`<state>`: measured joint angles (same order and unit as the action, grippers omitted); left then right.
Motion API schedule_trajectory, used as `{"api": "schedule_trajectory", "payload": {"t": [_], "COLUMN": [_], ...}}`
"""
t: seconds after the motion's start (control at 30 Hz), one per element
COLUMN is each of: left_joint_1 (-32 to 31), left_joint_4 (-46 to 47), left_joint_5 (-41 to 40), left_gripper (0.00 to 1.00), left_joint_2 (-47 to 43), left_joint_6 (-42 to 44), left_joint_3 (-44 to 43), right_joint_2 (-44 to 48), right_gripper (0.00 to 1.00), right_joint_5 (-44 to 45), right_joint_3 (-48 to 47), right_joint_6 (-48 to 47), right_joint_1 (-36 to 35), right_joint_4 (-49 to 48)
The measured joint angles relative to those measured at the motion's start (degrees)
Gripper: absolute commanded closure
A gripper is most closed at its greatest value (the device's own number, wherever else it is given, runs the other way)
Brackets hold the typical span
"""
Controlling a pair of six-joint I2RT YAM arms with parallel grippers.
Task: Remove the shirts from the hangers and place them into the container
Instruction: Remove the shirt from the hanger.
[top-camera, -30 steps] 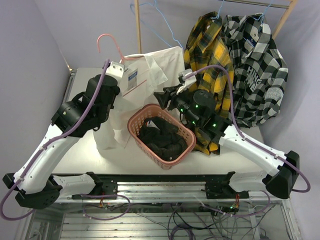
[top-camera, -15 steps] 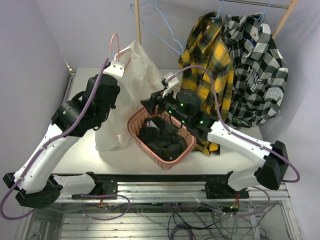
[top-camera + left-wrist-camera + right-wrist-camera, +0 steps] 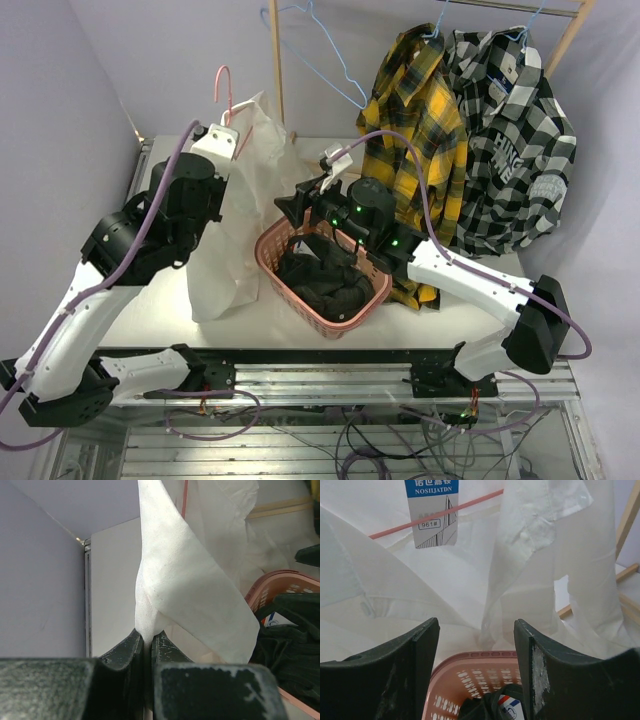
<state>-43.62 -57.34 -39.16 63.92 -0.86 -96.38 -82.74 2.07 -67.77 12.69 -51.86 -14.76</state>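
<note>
Lilac walls, white tabletop (image 3: 160,305). Left gripper (image 3: 148,639), upper left of the overhead view: jaws clamped on the white shirt (image 3: 235,215), with the pink-red hanger (image 3: 226,85) showing at its top. Right gripper (image 3: 476,645), frame centre — jaws apart, empty, over the container (image 3: 264,250) rim. Dark pinstriped shirt (image 3: 320,285) lies inside. Plaid shirt (image 3: 415,115) and checked shirt (image 3: 510,130) hang upper right.

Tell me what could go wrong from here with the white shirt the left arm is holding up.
1. The left gripper pinches only a small fold of the white shirt; it may slip.
2. The pink hanger is not yet out of the shirt and could ride into the basket.
3. The shirt hangs beside the basket, and the right gripper is open and empty, so a drop would likely miss.
</note>
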Motion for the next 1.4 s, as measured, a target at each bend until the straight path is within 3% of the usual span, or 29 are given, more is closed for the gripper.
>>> {"api": "schedule_trajectory", "payload": {"t": [0.47, 0.5, 0.63, 0.67, 0.9, 1.1, 1.23, 1.4], "left_joint_1": [0.0, 0.0, 0.0, 0.0, 0.0, 0.0, 0.0, -0.1], "left_joint_4": [-0.9, -1.1, -1.3, -1.3, -1.3, -2.4, -2.9, -3.8], "left_joint_5": [7.5, 8.0, 9.9, 10.3, 14.0, 16.6, 19.3, 22.5], "left_gripper": [0.93, 0.93, 0.93, 0.93, 0.93, 0.93, 0.93, 0.93], "left_joint_2": [-3.4, -3.6, -4.4, -4.6, -9.7, -16.5, -20.1, -22.7], "left_joint_6": [1.4, 1.4, 1.5, 1.5, 1.5, 1.5, 1.5, 1.5], "left_joint_3": [-4.9, -5.0, -5.0, -5.0, -1.6, 2.5, 4.7, 7.1], "right_joint_2": [-9.3, -9.8, -11.6, -12.0, -11.4, -1.9, 5.2, 7.5], "right_gripper": [0.36, 0.40, 0.96, 1.00, 1.00, 1.00, 1.00, 1.00], "right_joint_5": [-2.0, -2.1, -2.1, -1.8, 6.4, 11.5, 11.6, 8.4], "right_joint_3": [-3.5, -3.5, -5.3, -5.9, -7.0, -4.2, -4.2, -5.7], "right_joint_6": [1.2, 1.5, 2.1, 1.6, 1.5, 1.2, 1.3, 1.7], "right_joint_1": [0.0, 0.1, 0.2, 0.2, 1.3, 7.1, 11.5, 13.9], "right_joint_4": [-4.5, -5.1, -6.1, -6.3, -4.7, -0.2, 0.2, 1.0]}}
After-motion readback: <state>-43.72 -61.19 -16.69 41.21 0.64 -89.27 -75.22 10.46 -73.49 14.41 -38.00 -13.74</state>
